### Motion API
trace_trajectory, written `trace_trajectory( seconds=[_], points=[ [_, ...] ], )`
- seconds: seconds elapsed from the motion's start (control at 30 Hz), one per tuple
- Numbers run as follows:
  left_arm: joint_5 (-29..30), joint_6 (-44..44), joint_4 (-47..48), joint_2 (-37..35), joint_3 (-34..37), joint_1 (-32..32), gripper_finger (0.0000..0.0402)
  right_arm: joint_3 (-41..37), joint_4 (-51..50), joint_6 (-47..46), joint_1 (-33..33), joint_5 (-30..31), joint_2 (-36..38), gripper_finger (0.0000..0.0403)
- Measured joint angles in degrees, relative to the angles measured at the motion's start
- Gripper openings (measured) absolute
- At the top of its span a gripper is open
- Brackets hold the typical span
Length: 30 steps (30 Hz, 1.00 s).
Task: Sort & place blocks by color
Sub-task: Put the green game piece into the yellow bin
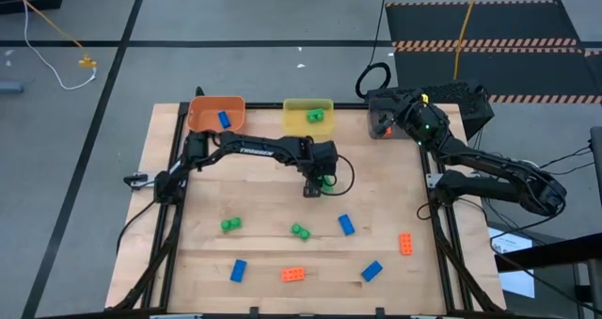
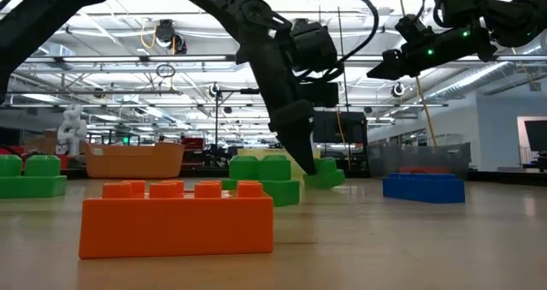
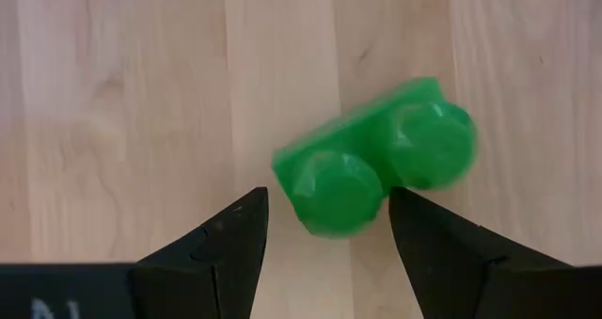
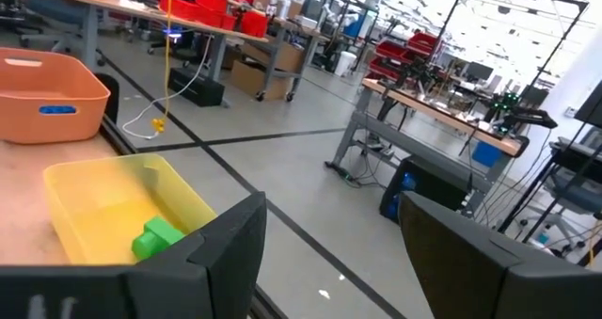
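My left gripper (image 1: 315,185) (image 3: 327,195) is open and points down at a green two-stud block (image 3: 376,154) (image 1: 327,180) lying on the table's middle. Its fingertips stand on either side of the block's nearer stud. In the low view that block (image 2: 325,175) sits slightly tilted beside the fingers. My right gripper (image 1: 384,117) (image 4: 331,201) is open and hovers over the grey bin (image 1: 376,129) at the far right. Loose blocks lie nearer: two green (image 1: 230,225) (image 1: 300,231), three blue (image 1: 346,225) (image 1: 238,270) (image 1: 372,271) and two orange (image 1: 405,244) (image 1: 293,275). My left gripper comes from above with its fingers on either side of the green block's nearer stud (image 3: 334,192). One fingertip (image 3: 400,206) lies close to the stud; whether it touches, I cannot tell. The block lies on the table.
Along the far edge stand the orange bin (image 1: 216,114) with a blue block (image 1: 224,119) inside, the yellow bin (image 1: 308,115) with a green block (image 4: 158,239) inside, and the grey bin. Bare wood lies between the bins and the loose blocks.
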<state>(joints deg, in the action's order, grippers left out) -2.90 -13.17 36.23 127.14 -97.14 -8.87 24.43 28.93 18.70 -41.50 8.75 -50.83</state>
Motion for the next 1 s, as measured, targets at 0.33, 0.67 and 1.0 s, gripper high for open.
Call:
trace_trajectory(
  seconds=[0.33, 0.67, 1.0],
  points=[
    [0.16, 1.57, -2.45, 0.87, 0.00, 0.80, 0.0223, 0.00, -0.07, 0.00, 0.00, -0.02, 0.00, 0.0235],
    [9.80, -1.39, -5.66, 0.73, -0.81, 0.97, 0.0223, 0.00, -0.05, 0.09, 0.00, -0.03, 0.00, 0.0235],
    [6.13, -8.02, -11.04, 0.60, -0.85, 1.98, 0.0223, 0.00, -0.05, 0.38, 0.00, -0.04, 0.00, 0.0235]
  ],
)
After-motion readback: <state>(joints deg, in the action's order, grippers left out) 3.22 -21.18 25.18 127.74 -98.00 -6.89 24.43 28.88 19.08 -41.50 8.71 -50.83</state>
